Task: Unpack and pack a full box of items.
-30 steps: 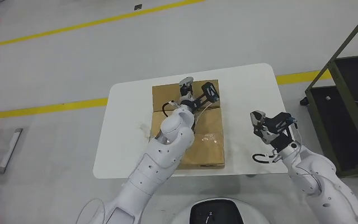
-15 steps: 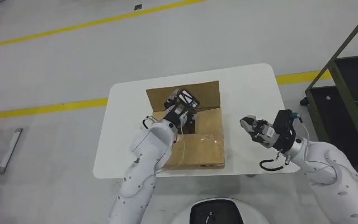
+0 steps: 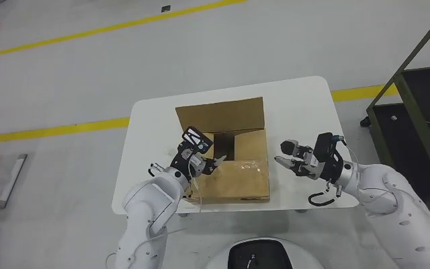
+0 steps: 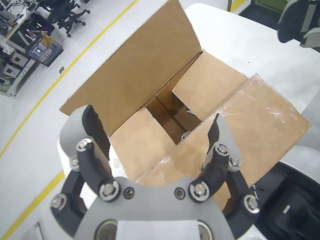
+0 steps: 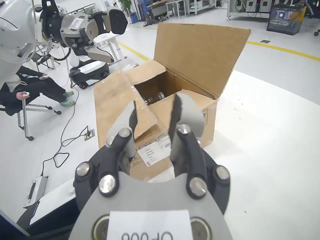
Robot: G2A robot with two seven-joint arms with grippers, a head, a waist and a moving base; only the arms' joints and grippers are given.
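Cardboard box [image 3: 250, 144] sits mid-tabletop [image 3: 302, 107], far flap [image 3: 218, 116] standing up, near flap [image 3: 235, 178] lying flat. Left tool [image 4: 152, 116] hangs over its near-left corner, jaws wide, empty. Right tool [image 5: 155, 103] hovers beside the box's right side, open, holding nothing. Something dark inside, possibly a bottle [image 5: 155, 98].

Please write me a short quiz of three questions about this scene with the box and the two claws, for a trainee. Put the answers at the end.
1. True or false: the far flap of the box stands upright.
2. Choose one. The right claw is: A) shut on a flap; B) open, beside the box and apart from it; C) down inside the box.
3. Fill in: the left claw is ____ (open or shut).

Key: 1 true; 2 B; 3 open.
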